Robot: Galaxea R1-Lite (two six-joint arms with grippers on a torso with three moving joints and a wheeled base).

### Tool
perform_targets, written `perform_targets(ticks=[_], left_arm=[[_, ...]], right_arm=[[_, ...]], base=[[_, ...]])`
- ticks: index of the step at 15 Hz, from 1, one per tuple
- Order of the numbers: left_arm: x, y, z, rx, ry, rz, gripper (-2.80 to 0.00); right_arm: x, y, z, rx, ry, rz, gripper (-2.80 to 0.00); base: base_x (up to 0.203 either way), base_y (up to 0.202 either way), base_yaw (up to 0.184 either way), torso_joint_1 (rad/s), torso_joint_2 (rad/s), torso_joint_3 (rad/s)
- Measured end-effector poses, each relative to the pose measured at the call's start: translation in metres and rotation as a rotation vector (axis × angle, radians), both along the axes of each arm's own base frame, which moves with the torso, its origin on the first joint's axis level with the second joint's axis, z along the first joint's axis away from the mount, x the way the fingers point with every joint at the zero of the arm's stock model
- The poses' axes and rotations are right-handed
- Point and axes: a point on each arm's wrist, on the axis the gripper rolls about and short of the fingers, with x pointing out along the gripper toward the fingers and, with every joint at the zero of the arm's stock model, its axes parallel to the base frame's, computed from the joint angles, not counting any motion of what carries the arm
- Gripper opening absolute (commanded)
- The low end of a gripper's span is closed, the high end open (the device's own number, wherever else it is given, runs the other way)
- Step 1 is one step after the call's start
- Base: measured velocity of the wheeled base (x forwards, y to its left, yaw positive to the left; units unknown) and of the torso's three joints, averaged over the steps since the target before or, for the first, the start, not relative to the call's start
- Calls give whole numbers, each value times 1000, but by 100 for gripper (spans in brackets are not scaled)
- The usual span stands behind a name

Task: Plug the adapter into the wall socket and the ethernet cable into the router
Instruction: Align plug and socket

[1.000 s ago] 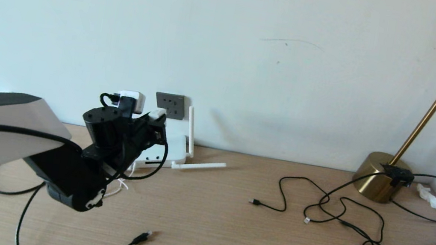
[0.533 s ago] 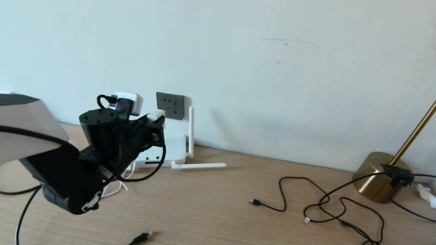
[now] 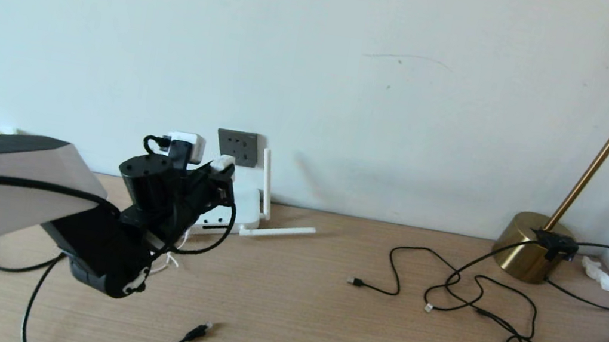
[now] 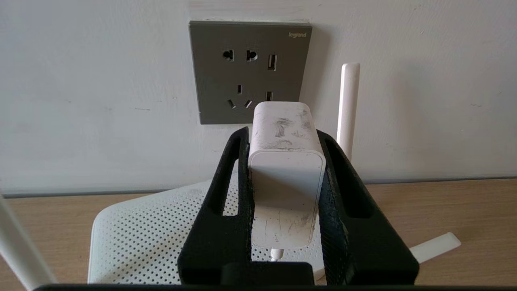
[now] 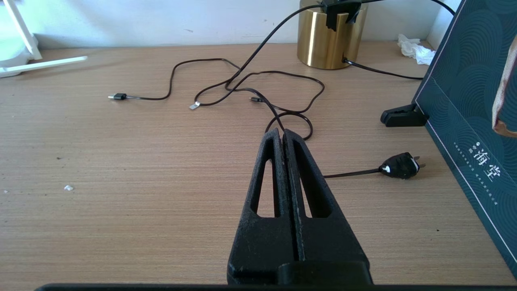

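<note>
My left gripper (image 4: 282,135) is shut on the white adapter (image 4: 286,169), holding it by its two sides in the air above the router (image 4: 141,238). The adapter's front end points at the dark grey wall socket (image 4: 249,70) and stands a short way off it, level with the plate's lower edge. Its prongs are hidden. In the head view the adapter (image 3: 221,161) sits just left of the wall socket (image 3: 237,147). The ethernet cable (image 3: 194,332) lies loose on the table near the front edge. My right gripper (image 5: 280,134) hovers shut and empty over the table on the right.
One router antenna (image 3: 264,183) stands upright by the socket, and another (image 3: 278,231) lies flat on the table. Thin black cables (image 3: 473,293) sprawl at the right, ending in a black plug (image 5: 400,165). A brass lamp base (image 3: 528,247) and a dark box (image 5: 472,101) stand at the far right.
My left gripper with the adapter drifted a little to the left and then back to the right, ending close to where it was. The rest is as before.
</note>
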Motion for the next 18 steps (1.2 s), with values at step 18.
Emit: perform_targets(ticks=[18], left_arm=[[23,1,-4,20,-54,110,-280]], right_arm=[[0,0,0,0,0,0,-280]], base=[[0,0,0,0,0,0]])
